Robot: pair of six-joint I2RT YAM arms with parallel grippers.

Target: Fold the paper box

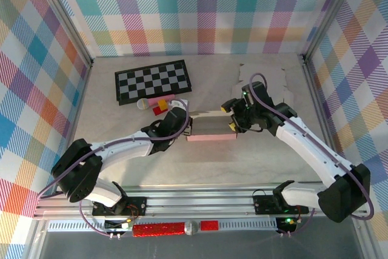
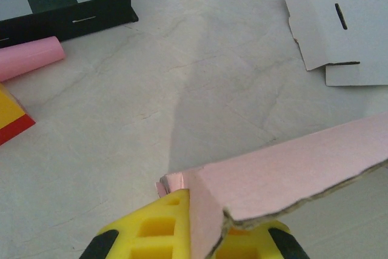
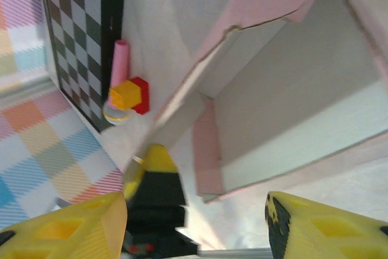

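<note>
Top external view: the pink paper box (image 1: 211,128) lies mid-table between the two arms. The left gripper (image 1: 189,130) is at its left end and the right gripper (image 1: 233,124) at its right end. A chessboard (image 1: 153,81) sits behind to the left and a flat white cardboard (image 1: 273,80) behind to the right.

Left wrist view: the yellow fingers (image 2: 154,232) are pinched tight on a wall of the box.

Right wrist view: the fingers (image 3: 73,228) stand wide apart, clasping nothing, with the box's open inside just ahead.
</note>
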